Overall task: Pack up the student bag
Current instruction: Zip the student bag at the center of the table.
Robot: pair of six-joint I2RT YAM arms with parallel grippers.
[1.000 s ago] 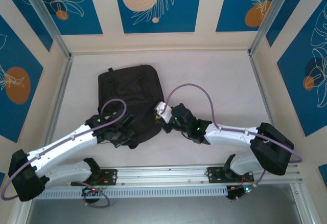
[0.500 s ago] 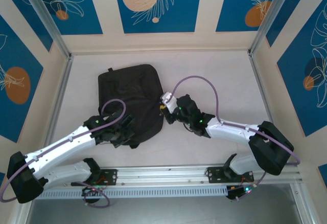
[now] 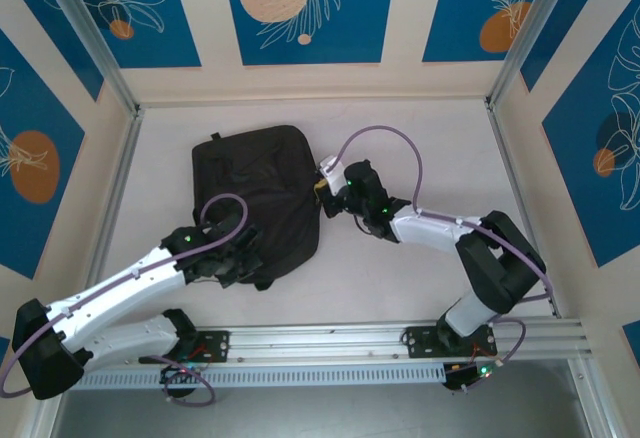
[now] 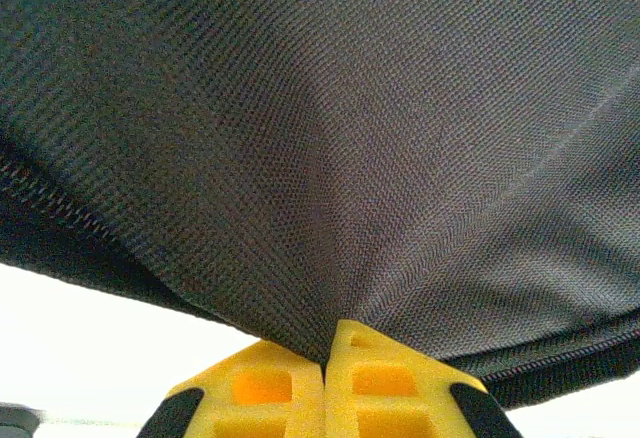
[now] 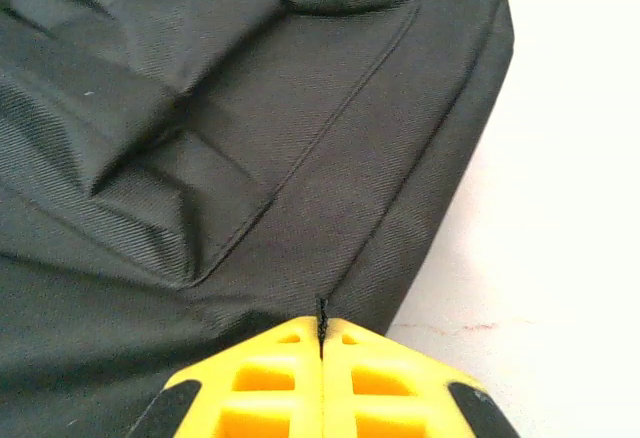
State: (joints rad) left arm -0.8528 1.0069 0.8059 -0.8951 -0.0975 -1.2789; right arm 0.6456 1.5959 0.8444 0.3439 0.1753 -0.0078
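Pale cream surface [image 3: 450, 148], boxed by blue wall panels with leaf and orange-disc motifs [image 3: 300, 8].

Top view.
- Item 1: student bag [image 3: 255, 193], a large black soft fabric backpack with a rounded top, lying flat at about 10 o'clock from the surface's middle.
- Item 2: left end effector [image 3: 243, 254], at the bag's 6 o'clock edge. Its grip cannot be read from this height.
- Item 3: right end effector [image 3: 322, 201], at the bag's 3 o'clock edge. Its grip is likewise unreadable here.

Left wrist view.
- Left end effector [image 4: 325, 358]: yellow pads pressed together, clamped on a pinch of the student bag [image 4: 320, 138]. The woven cloth is drawn taut up from the pinch towards 12 o'clock.

Right wrist view.
- Right end effector [image 5: 322, 333]: yellow pads together at the side edge of the student bag [image 5: 250, 158], with a thin dark sliver nipped between them. It is judged to be the bag's seam or a zip part.
- Bare surface [image 5: 560, 208] lies at 3 o'clock.

Progress, as a judgement.
- Both arms have hold of the bag's cloth, so the step in hand concerns the bag itself: opening, closing or shifting it.
- The contents cannot be told, and how much packing is left stays undetermined.
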